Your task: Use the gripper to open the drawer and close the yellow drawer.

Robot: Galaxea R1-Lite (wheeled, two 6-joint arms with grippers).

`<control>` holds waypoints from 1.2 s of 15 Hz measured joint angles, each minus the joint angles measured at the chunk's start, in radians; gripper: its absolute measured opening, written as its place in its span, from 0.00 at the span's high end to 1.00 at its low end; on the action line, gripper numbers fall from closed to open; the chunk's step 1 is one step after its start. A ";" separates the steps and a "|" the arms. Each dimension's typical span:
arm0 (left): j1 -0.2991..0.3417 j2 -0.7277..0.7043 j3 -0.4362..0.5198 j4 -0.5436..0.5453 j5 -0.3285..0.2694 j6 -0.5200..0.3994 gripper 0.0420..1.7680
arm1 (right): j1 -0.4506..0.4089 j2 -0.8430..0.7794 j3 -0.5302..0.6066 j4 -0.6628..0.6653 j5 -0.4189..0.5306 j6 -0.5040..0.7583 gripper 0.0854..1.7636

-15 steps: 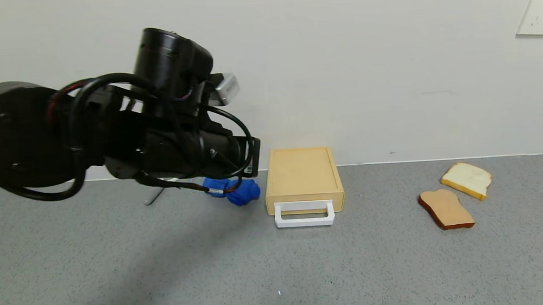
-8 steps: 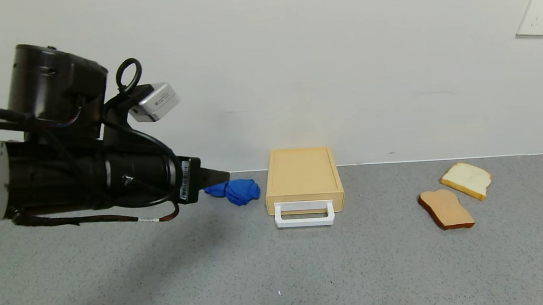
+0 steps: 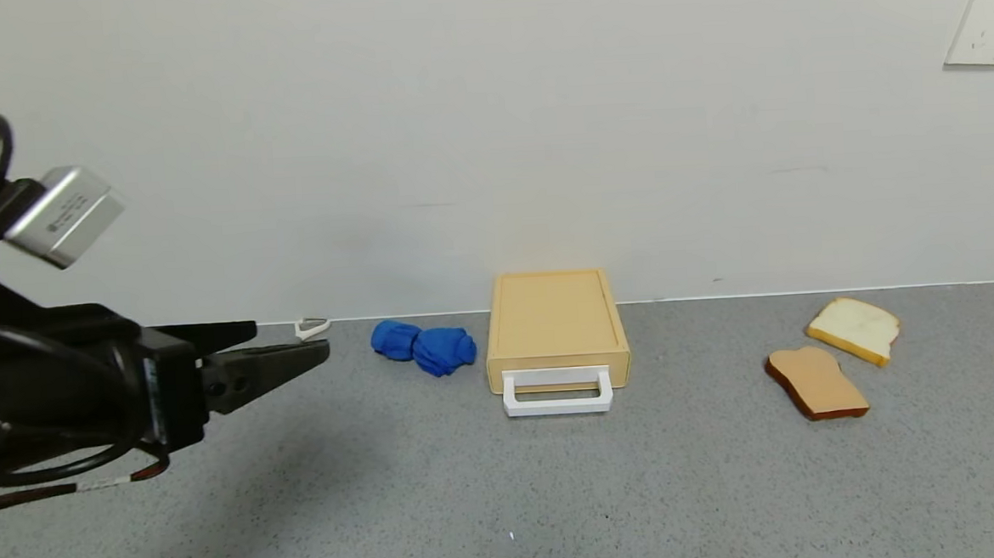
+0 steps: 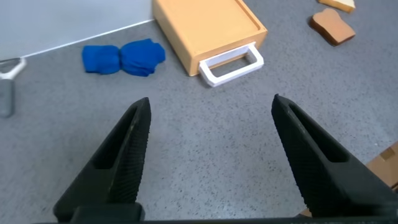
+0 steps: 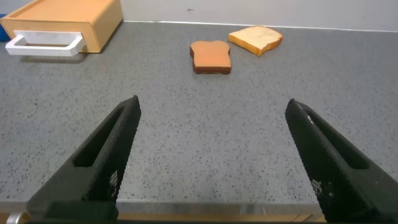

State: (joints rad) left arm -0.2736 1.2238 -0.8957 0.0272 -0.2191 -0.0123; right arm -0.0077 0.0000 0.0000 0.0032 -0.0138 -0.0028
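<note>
The yellow-tan drawer lies flat on the grey table against the back wall. Its white loop handle faces me and the tray looks pushed in. My left gripper hangs above the table at the far left, well to the left of the drawer, with its tips pointing toward it. In the left wrist view the left gripper is open and empty, with the drawer and handle ahead. My right gripper is open and empty, low near the table's front edge, with the drawer far off.
A crumpled blue cloth lies just left of the drawer. A small white item lies by the wall. Two bread slices, one brown and one pale, lie at the right. A wall socket is at the upper right.
My left arm has swung left, uncovering the blue cloth and the small white item. The drawer and bread have not moved.
</note>
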 joint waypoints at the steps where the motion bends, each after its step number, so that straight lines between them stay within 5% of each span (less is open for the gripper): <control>1: 0.020 -0.041 0.027 -0.002 -0.001 0.005 0.18 | 0.000 0.000 0.000 0.000 0.001 0.000 0.03; 10: 0.200 -0.447 0.191 0.012 0.017 0.007 0.08 | 0.000 0.000 0.000 0.000 0.000 0.000 0.03; 18: 0.227 -0.809 0.204 0.214 0.139 0.011 0.05 | 0.000 0.000 0.000 0.000 0.000 0.000 0.03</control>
State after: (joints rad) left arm -0.0462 0.4145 -0.6913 0.2413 -0.0802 -0.0017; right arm -0.0077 0.0000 0.0000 0.0028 -0.0138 -0.0028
